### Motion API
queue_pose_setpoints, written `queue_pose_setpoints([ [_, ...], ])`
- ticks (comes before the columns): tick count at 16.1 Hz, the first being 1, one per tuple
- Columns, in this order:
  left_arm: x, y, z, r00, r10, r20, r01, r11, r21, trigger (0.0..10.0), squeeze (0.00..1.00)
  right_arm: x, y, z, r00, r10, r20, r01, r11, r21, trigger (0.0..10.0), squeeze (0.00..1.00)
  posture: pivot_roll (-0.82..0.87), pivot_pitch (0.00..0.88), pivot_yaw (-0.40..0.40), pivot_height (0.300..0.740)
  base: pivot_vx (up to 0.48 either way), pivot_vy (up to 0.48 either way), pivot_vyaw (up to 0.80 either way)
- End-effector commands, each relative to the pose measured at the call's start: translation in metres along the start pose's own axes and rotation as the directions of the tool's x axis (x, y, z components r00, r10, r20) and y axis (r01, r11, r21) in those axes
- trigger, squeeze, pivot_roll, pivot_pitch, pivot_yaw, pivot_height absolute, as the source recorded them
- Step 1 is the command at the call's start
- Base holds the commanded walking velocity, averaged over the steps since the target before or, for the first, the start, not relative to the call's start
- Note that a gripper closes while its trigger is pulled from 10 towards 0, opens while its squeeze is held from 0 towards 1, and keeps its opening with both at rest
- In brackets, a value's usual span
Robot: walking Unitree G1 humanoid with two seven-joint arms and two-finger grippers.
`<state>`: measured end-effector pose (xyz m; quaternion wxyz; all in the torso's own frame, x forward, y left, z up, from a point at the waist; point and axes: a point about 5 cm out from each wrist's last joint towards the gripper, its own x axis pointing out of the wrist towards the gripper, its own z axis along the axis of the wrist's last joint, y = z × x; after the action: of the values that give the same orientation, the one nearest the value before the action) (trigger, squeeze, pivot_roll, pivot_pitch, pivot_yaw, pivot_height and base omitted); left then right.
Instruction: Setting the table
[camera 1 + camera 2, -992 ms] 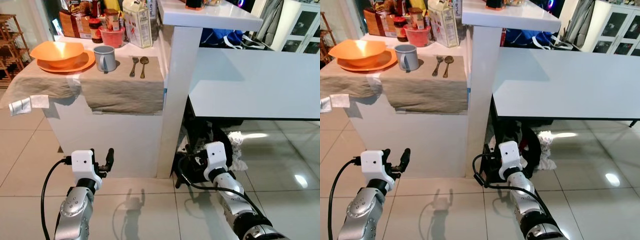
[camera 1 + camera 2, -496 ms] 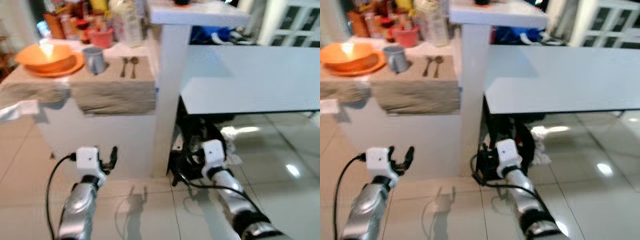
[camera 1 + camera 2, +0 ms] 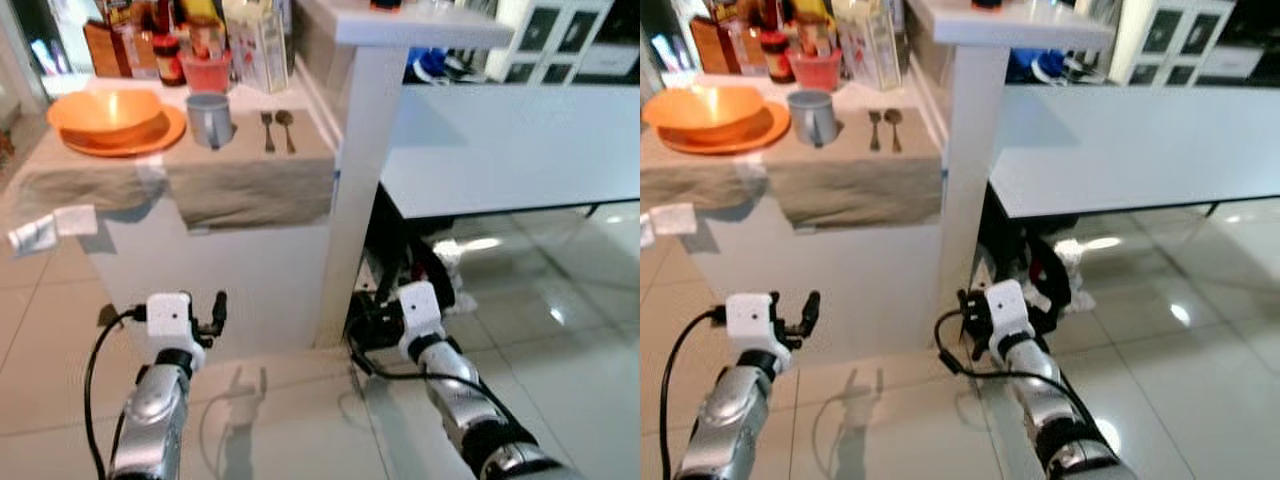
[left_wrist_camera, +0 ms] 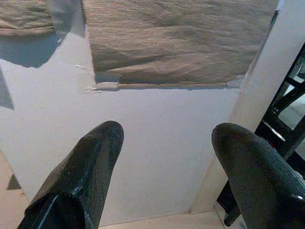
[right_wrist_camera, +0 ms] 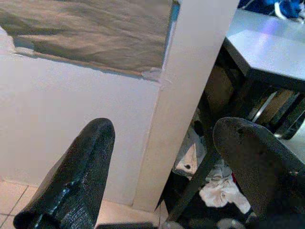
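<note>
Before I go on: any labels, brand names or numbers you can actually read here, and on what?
None can be read.
Carton at the back of the counter: print on its face, too blurred to read.
Jars and packets behind the orange bowl: labels too small and blurred.
Mug: no visible text.

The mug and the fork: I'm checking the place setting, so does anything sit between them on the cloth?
No. In the left eye view, only bare cloth lies between the mug and the fork.
</note>
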<state>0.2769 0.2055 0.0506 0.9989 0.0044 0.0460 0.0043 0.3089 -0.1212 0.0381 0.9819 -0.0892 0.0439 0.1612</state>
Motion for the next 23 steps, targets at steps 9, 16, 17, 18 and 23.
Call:
queue_pose_setpoints([
  [9, 0.021, -0.018, 0.036, 0.996, -0.067, 0.064, 0.056, 0.986, 0.158, 10.0, 0.0, 0.031, -0.024, 0.078, 0.947, -0.144, 0.288, 0.157, 0.987, -0.023, 10.0, 0.0, 0.07, 0.0, -0.055, 0.736, 0.0, 0.318, 0.0],
  [16, 0.049, -0.014, 0.084, 0.988, -0.057, 0.141, 0.036, 0.988, 0.152, 10.0, 0.0, 0.031, -0.015, 0.067, 0.966, -0.121, 0.23, 0.13, 0.991, -0.027, 10.0, 0.0, 0.07, 0.0, -0.047, 0.736, 0.0, 0.0, 0.0],
  [17, 0.048, -0.015, 0.082, 0.989, -0.063, 0.132, 0.046, 0.991, 0.127, 10.0, 0.0, 0.03, -0.013, 0.066, 0.966, -0.114, 0.23, 0.124, 0.992, -0.027, 10.0, 0.0, 0.07, 0.0, -0.047, 0.736, 0.0, 0.0, 0.0],
  [18, 0.047, -0.019, 0.08, 0.989, -0.072, 0.126, 0.057, 0.992, 0.114, 10.0, 0.0, 0.03, -0.011, 0.065, 0.968, -0.104, 0.229, 0.114, 0.993, -0.031, 10.0, 0.0, 0.07, 0.0, -0.049, 0.736, 0.277, 0.281, 0.0],
  [23, 0.043, -0.025, 0.078, 0.988, -0.07, 0.139, 0.053, 0.991, 0.119, 10.0, 0.0, 0.027, -0.008, 0.06, 0.972, -0.078, 0.224, 0.09, 0.995, -0.045, 10.0, 0.0, 0.07, 0.0, -0.056, 0.736, 0.418, 0.116, 0.0],
])
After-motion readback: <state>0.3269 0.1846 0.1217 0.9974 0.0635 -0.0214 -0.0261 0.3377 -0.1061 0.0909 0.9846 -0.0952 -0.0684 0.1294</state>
